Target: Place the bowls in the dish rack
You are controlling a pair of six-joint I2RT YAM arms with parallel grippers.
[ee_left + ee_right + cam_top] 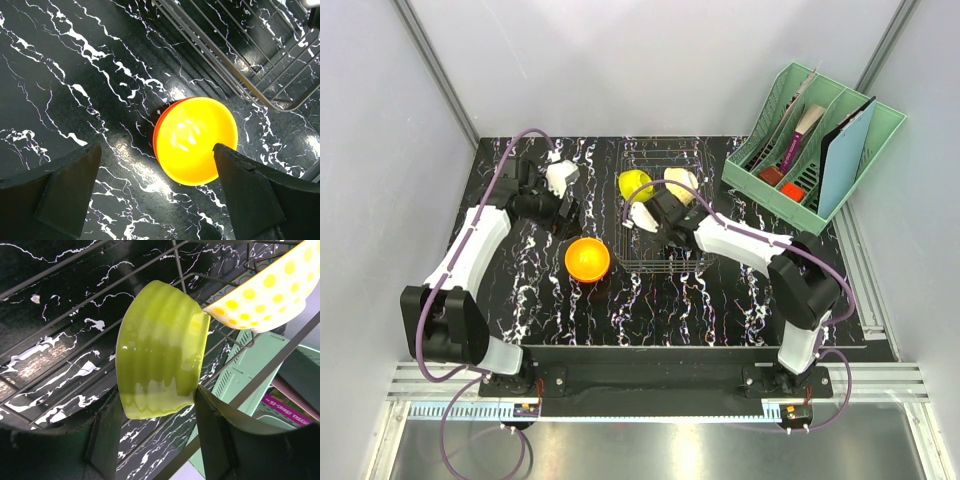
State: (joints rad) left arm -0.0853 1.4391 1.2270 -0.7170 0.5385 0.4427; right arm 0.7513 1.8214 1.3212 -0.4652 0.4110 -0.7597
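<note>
Left gripper (157, 147): jaws wide open, holding nothing, poised over the orange bowl (195, 140). That bowl sat upright on the table (535, 290), just beside the rack's (665, 262) near-left corner and outside it. Not loaded yet.

Rack, left slot: green bowl (160, 350) was inside, tipped on edge against the wires. Right gripper (159, 400) was on it, one finger (107, 440) against each side of the bowl's lower end. It read as jaws closed on the green bowl; whether the grip was firm or slackening could not be told.

Next slot right: dotted bowl (265, 295), white with yellow spots, also in the rack, on edge, its rim touching or nearly touching the green one.

Far right: mint organiser (815, 140), not part of the job.

Judgement: two of three visible bowls were in and one was left. Remaining work was to let go of the green bowl once seated, then grasp the orange one and move it over the rack wall into a free slot.
</note>
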